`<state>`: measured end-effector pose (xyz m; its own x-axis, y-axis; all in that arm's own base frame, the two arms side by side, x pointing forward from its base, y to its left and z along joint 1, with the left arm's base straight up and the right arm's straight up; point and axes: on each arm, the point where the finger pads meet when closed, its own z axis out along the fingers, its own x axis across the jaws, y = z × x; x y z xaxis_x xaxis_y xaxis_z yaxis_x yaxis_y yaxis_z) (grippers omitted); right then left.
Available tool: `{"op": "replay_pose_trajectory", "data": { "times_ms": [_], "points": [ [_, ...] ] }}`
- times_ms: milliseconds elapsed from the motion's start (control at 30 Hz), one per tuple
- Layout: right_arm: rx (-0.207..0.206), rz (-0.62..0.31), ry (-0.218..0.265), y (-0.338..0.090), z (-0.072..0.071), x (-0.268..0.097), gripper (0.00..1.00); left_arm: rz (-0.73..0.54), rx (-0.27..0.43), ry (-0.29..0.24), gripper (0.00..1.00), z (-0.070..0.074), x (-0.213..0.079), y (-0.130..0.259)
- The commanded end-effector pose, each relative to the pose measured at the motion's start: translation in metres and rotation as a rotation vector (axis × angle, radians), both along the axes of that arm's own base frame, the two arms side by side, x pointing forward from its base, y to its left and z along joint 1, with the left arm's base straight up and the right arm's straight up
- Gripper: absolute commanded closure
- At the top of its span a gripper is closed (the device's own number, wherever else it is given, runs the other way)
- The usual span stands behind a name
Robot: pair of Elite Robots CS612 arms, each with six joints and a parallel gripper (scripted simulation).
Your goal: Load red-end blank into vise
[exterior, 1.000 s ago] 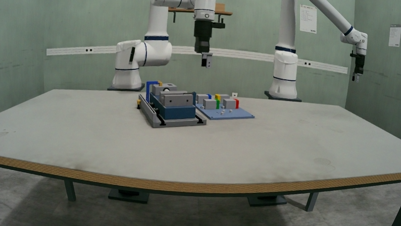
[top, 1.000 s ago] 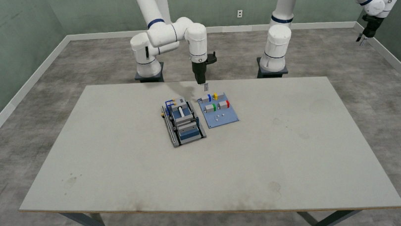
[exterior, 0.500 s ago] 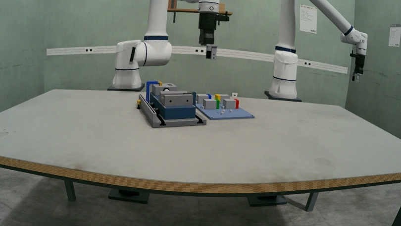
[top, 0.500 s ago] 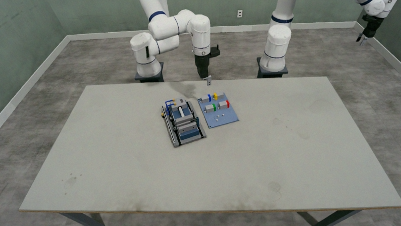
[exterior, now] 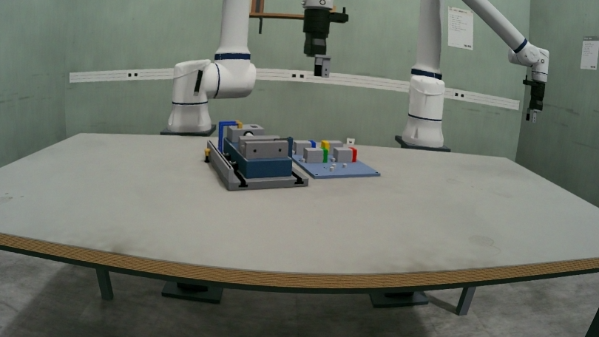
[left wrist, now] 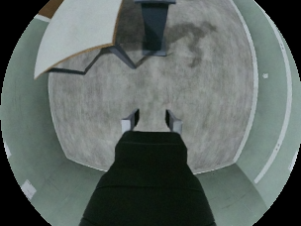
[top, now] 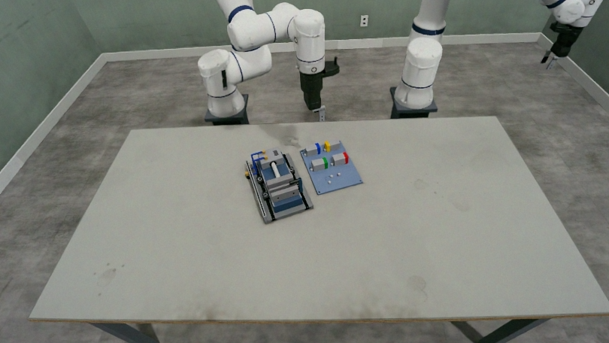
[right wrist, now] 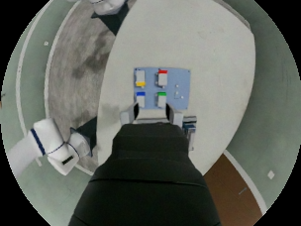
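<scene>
Table [top: 383, 238] [exterior: 377, 217] [right wrist: 218, 59]: blue plate [top: 340, 178] [exterior: 347, 169] [right wrist: 169, 89] w/ 4 blanks, incl. red-end blank [top: 339, 159] [exterior: 343, 154] [right wrist: 162, 78].

A white outlet [top: 364, 20] and pale baseboard [top: 371, 42] line the green wall [top: 170, 25].

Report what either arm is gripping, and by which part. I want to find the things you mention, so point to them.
Nothing is held: the left gripper [top: 547, 62] [exterior: 531, 115] [left wrist: 151, 114] and the right gripper [top: 319, 113] [exterior: 322, 72] [right wrist: 151, 108] are both open, with nothing between their jaws.

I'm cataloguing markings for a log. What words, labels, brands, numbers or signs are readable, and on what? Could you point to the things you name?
None can be read.
White paper sheet on the green back wall [exterior: 460, 28]: printed lines, too small.
White paper sheet on the green side wall [exterior: 589, 52]: too small.
White robot arm joint [exterior: 529, 57]: tiny marks, too blurred.
</scene>
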<state>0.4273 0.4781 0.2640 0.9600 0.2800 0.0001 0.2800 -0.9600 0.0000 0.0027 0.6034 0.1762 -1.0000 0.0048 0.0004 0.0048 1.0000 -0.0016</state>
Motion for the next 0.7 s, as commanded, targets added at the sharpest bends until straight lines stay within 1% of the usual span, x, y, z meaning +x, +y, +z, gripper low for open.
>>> {"op": "replay_pose_trajectory", "data": {
  "times_ms": [0, 100, 167, 667],
  "points": [
    [0.001, 0.000, -0.002, 0.006, 0.013, -0.001, 0.00, 0.000, 0.001, 0.000, 0.00, 0.001, 0.000, 0.001],
    [0.001, 0.000, -0.002, 0.010, 0.021, -0.003, 0.00, 0.000, 0.001, 0.000, 0.00, 0.001, 0.000, 0.001],
    [0.001, 0.000, -0.002, 0.010, 0.021, -0.003, 0.00, 0.000, 0.001, 0.000, 0.00, 0.001, 0.000, 0.001],
    [0.001, 0.000, -0.002, 0.027, 0.057, -0.009, 0.00, 0.000, 0.001, 0.000, 0.00, 0.001, 0.000, 0.001]
  ]
}}
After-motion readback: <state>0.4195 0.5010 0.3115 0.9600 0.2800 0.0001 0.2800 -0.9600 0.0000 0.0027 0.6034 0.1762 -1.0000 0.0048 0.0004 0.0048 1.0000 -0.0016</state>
